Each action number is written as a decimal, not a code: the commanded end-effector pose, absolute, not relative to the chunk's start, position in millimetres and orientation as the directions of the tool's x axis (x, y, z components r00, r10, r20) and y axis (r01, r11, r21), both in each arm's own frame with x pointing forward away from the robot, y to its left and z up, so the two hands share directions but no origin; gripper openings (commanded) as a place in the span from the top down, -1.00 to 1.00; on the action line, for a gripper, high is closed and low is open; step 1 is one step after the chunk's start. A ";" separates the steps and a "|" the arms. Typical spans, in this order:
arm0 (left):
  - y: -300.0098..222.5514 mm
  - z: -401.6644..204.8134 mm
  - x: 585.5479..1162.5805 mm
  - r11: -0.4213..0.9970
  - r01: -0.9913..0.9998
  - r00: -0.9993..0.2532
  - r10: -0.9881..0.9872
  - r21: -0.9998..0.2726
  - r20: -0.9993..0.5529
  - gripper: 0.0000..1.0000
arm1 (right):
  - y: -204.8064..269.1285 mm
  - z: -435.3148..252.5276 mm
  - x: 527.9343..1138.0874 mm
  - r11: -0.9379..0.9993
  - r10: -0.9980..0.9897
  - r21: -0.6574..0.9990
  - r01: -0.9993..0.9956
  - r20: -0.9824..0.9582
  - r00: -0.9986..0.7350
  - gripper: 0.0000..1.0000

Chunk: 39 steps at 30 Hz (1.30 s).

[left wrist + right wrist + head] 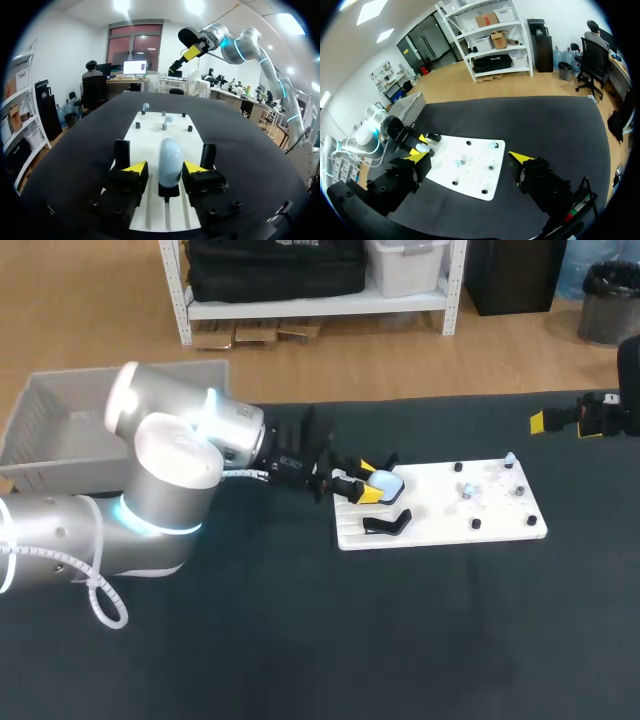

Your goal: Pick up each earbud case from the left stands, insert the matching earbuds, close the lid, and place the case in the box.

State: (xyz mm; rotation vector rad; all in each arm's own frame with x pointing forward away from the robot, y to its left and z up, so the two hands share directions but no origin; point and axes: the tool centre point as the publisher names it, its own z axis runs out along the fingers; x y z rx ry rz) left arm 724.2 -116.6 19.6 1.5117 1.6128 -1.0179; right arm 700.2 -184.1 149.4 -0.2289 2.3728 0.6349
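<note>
Squarely within the left tool (164, 170) — earbud case (170, 156)

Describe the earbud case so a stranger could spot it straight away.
Find the white board on the black table. At its left end, between the yellow tips of the left gripper, sits the earbud case: a pale blue, rounded pebble shape. The stand beside it is black and empty.

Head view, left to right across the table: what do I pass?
grey box → left arm → earbud case → earbud → right gripper
</note>
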 end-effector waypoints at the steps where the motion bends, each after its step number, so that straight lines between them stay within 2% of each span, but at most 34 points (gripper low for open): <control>1: -118.2 16.2 722.7 0.014 0.997 -0.075 0.447 -0.077 -0.891 0.15 | -185.0 149.2 700.7 0.865 0.001 0.385 -0.323 -0.643 -0.766 -1.00; 8: -119.7 14.1 720.5 0.011 0.997 -0.074 0.446 -0.078 -0.892 0.07 | -185.0 149.2 700.7 0.865 0.001 0.385 -0.323 -0.643 -0.766 -1.00; 14: -120.2 13.6 721.1 0.017 0.997 -0.078 0.438 -0.078 -0.896 0.15 | -185.0 149.2 700.7 0.865 0.001 0.385 -0.323 -0.643 -0.766 -1.00; 17: -120.3 14.1 720.9 0.018 0.998 -0.068 0.433 -0.067 -0.899 0.44 | -185.0 149.2 700.7 0.865 0.001 0.385 -0.323 -0.643 -0.766 -1.00; 18: -119.9 14.9 720.2 0.016 0.998 -0.056 0.431 -0.055 -0.900 0.84 | -185.0 149.2 700.7 0.865 0.001 0.385 -0.323 -0.643 -0.766 -1.00; 19: -119.3 15.6 719.0 0.015 0.999 -0.046 0.431 -0.044 -0.901 1.00 | -185.0 149.2 700.7 0.865 0.001 0.385 -0.323 -0.643 -0.766 -1.00; 26: -110.1 28.3 715.3 0.028 0.999 -0.038 0.395 -0.030 -0.918 1.00 | -185.0 149.2 700.7 0.865 0.001 0.385 -0.323 -0.643 -0.766 -1.00; 39: -104.8 105.1 706.8 0.088 0.996 0.006 0.192 0.023 -0.981 1.00 | -185.0 149.2 700.7 0.865 0.001 0.385 -0.323 -0.643 -0.766 -1.00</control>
